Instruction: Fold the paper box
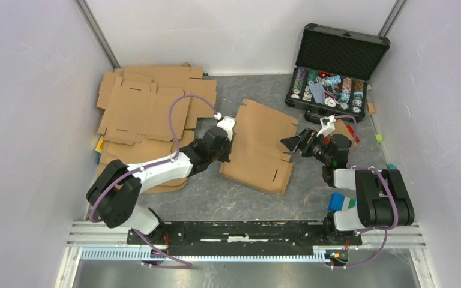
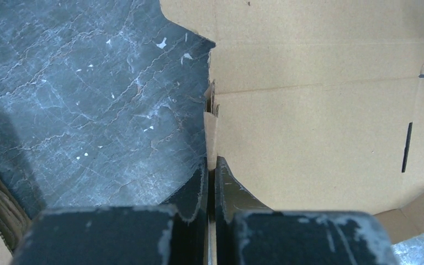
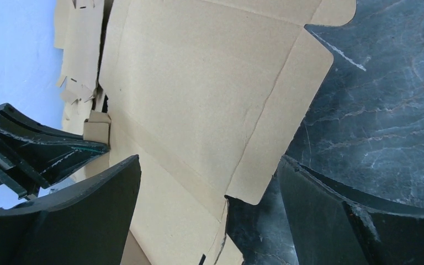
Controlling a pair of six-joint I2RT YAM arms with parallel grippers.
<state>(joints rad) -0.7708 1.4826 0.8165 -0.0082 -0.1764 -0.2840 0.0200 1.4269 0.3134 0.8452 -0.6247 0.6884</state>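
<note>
Paper box (image 1: 259,147): flat brown corrugated blank, creases and slots visible. It lies mid-desk (image 1: 216,198), left of the chip case (image 1: 336,66). Left tool (image 2: 212,171) is clamped on the box's left edge flap. Right tool (image 3: 208,161) is spread wide at the box's right edge, gripping nothing. Bare desk on the box's near side, blank stack (image 1: 150,108) to its left.

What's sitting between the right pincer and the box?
Nothing visible. The right pincer is open right at the box, whose right edge lies between its jaws in the wrist view. The left pincer is shut on the opposite edge.
</note>
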